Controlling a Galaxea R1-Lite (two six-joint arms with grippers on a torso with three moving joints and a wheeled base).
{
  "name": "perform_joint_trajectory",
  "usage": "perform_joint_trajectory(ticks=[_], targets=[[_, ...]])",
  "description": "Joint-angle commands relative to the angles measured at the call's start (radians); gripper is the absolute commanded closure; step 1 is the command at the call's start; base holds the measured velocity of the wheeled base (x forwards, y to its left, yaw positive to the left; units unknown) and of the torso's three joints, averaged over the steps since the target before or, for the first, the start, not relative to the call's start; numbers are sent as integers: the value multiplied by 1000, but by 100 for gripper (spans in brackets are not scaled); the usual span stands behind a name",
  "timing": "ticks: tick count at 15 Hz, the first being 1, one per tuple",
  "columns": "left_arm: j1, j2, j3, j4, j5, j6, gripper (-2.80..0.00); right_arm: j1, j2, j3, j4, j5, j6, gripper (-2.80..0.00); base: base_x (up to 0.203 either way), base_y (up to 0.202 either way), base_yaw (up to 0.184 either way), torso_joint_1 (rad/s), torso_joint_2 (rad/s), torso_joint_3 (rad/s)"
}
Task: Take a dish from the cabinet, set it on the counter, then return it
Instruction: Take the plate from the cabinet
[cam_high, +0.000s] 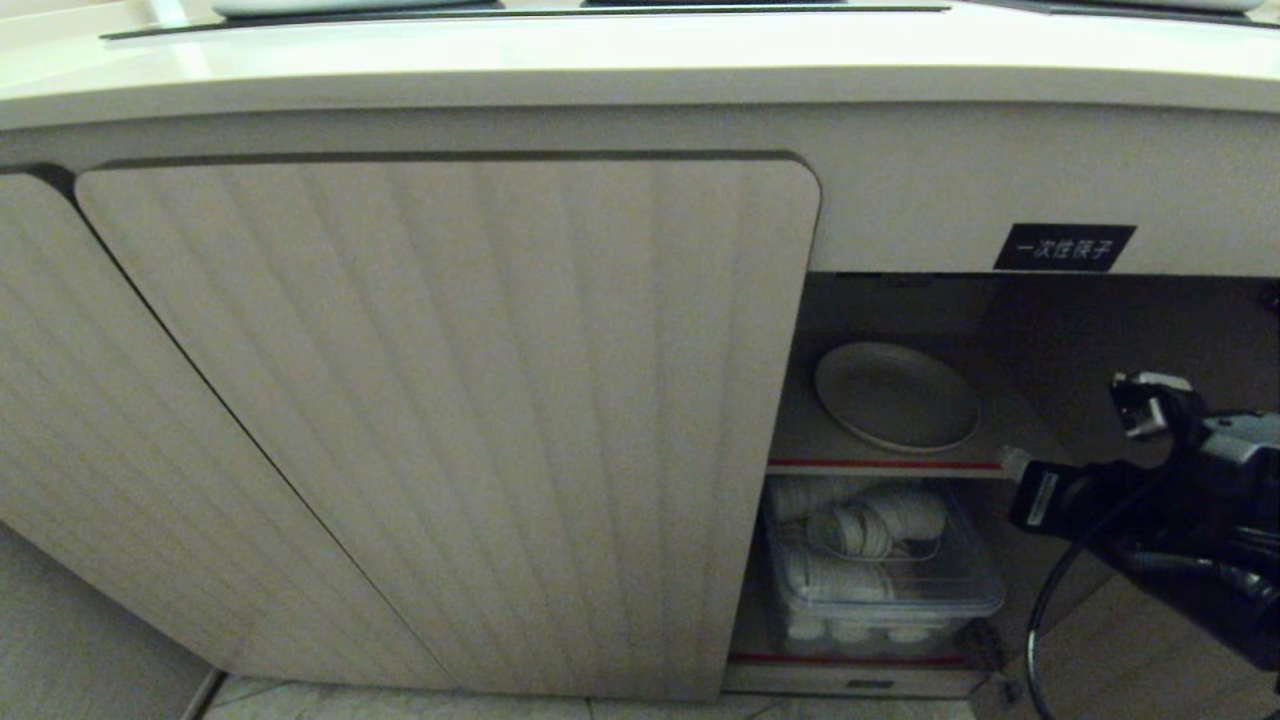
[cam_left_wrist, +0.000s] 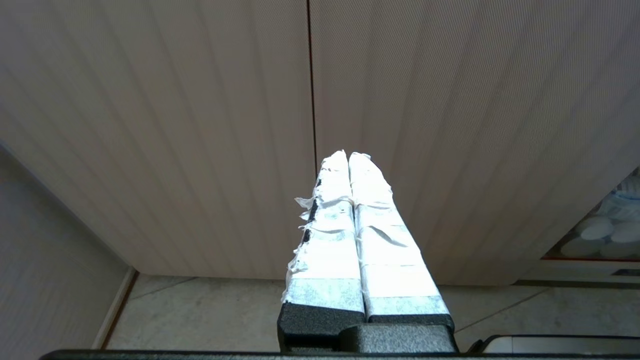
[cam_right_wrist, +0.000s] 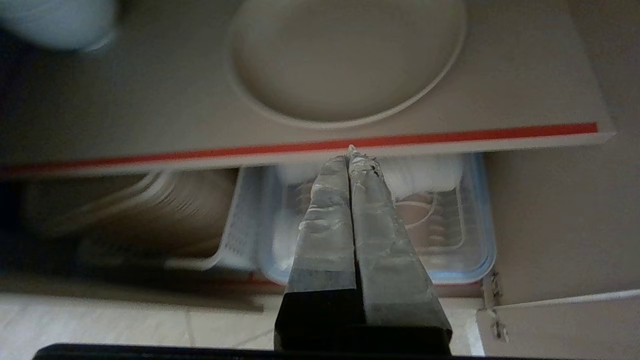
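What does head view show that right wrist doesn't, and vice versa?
Head only: the counter above, the cabinet's closed ribbed door, the black label.
Right wrist only: a white slotted rack beside the tub.
Both: the right gripper, the dish lying flat on the upper shelf, and the clear plastic tub of white crockery below it.

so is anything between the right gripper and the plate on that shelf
Nothing visible. The right gripper is shut and sits just in front of the red-edged shelf, with the dish lying flat just behind that edge. The cabinet door on this side is open; the clear bin of white dishes sits lower.
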Motion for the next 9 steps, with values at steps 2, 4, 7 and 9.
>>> perform_joint_trajectory(ticks=[2, 4, 7, 9], targets=[[0, 0, 0, 0, 0, 0, 0, -13, 117, -16, -62, -19, 0, 0, 0, 0, 0, 0, 0, 0], [0, 0, 0, 0, 0, 0, 0, -13, 164, -34, -113, -45, 0, 0, 0, 0, 0, 0, 0, 0], [0, 0, 0, 0, 0, 0, 0, -35, 203, -72, -128, -78, -12, 0, 0, 0, 0, 0, 0, 0], [0, 0, 0, 0, 0, 0, 0, -63, 231, -102, -128, -78, -17, 0, 0, 0, 0, 0, 0, 0]])
